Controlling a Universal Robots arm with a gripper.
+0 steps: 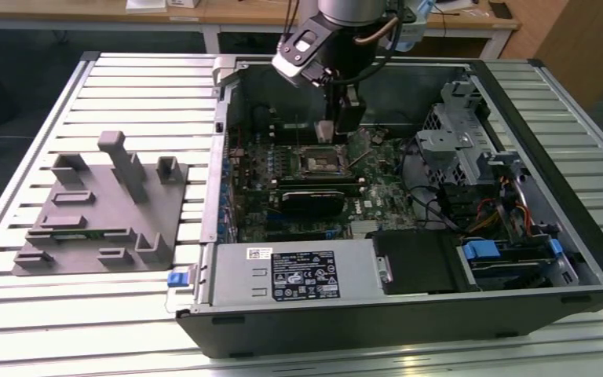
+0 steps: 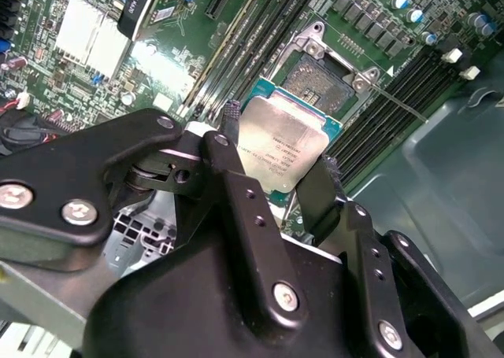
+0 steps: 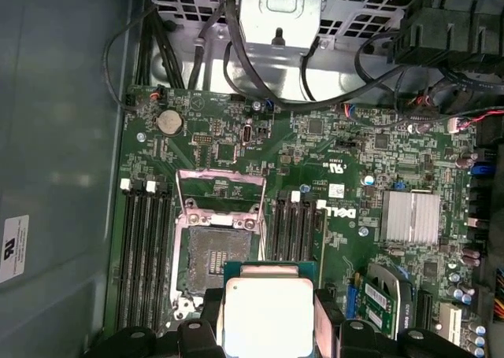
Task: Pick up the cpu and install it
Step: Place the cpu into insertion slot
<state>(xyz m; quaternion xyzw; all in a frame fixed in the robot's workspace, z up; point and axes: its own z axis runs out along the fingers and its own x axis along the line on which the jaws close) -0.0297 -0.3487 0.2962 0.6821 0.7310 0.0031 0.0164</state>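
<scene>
The cpu, a flat square chip with a pale silver top and a green rim, hangs between the black fingers of my gripper, which is shut on its two opposite edges. In the exterior view the gripper reaches down into the open computer case, just above and beside the socket. The socket lies open on the green motherboard, its metal frame lifted and its contact field bare. In both wrist views the chip hovers near one edge of the socket, apart from it.
Memory slots flank the socket, and a silver heatsink sits further along the board. Cables and a metal drive cage fill the case at the exterior view's right. A grey fixture block rests on the slatted table.
</scene>
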